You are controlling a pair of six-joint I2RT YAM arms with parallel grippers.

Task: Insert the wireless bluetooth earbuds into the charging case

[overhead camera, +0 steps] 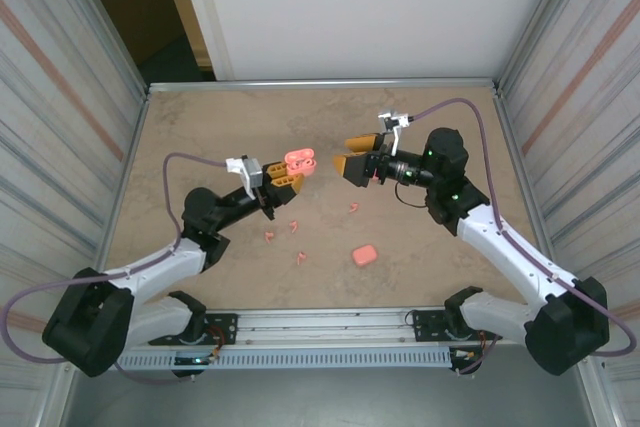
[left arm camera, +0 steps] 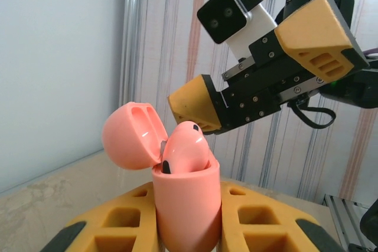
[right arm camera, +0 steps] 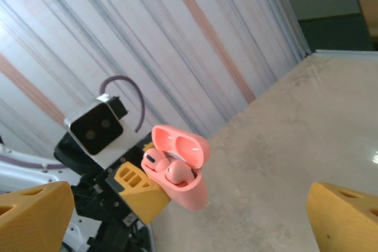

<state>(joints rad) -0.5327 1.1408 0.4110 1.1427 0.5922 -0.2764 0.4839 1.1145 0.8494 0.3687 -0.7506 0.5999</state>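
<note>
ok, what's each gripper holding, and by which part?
Left gripper clamps the open charging case by its lower body, lid flipped up. Right gripper is open, holding nothing.

The open charging case [left arm camera: 186,216] is smooth salmon-pink plastic with a glossy finish, and highlights show inside its lid. The earbuds [left arm camera: 186,146] seated in it are the same glossy pink plastic. The fingers [left arm camera: 260,219] of the left gripper [left arm camera: 188,237] are matt yellow-orange plastic, faintly grainy, with moulded recesses. The body of the right gripper [overhead camera: 345,154] is matt black with bright metal screw heads. Its wrist camera housing [left arm camera: 236,13] is smooth white plastic. The table [overhead camera: 200,137] has a beige stone-pattern top with a light sheen. The near rail [overhead camera: 330,322] is bare ribbed metal. The cable [overhead camera: 470,107] has a smooth mauve sheath.
</note>
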